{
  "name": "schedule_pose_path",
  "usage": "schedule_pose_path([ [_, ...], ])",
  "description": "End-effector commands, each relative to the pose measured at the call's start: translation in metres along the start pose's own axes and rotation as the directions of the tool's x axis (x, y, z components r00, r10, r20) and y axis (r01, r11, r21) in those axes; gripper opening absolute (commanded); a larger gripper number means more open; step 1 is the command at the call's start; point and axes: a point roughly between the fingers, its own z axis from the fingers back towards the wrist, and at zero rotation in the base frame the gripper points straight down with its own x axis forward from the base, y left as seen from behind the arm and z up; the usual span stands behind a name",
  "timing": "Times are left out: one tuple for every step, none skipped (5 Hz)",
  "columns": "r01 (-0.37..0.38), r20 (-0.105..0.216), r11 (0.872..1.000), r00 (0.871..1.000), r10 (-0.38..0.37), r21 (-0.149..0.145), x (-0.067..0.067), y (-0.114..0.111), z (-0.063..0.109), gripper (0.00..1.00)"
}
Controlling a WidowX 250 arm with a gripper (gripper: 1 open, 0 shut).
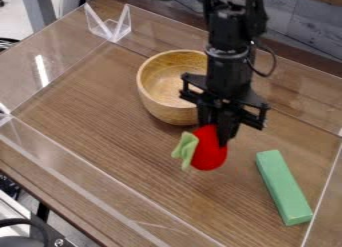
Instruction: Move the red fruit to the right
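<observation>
While pointing down, the gripper (pixel 215 139) seemingly clamps the red fruit (pixel 206 152) beneath it.

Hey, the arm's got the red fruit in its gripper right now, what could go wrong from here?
1. The gripper pinches only the top of the red fruit, so it might slip or swing loose.
2. The wooden bowl sits right behind the fruit; a sideways drift may knock it.
3. The green block lies to the right, so the fruit might land on it.
</observation>
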Motion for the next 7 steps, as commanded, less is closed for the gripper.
schedule_pose_path([
  [0.023,0.061,1.000,0.998,-0.023,0.001,0.002,0.004,0.022,0.00],
  [0.026,0.076,1.000,0.997,-0.026,0.001,0.001,0.007,0.030,0.00],
  [-0.024,0.095,1.000,0.995,0.024,-0.003,0.004,-0.001,0.046,0.00],
  [-0.068,0.109,0.998,0.992,0.069,-0.008,0.010,-0.012,0.055,0.00],
  [0.012,0.090,1.000,0.996,-0.012,0.001,0.012,-0.012,0.048,0.00],
  [0.085,0.069,0.996,0.994,-0.085,0.007,0.012,-0.011,0.043,0.00],
  [0.119,0.054,0.993,0.991,-0.119,0.009,0.005,-0.019,0.036,0.00],
])
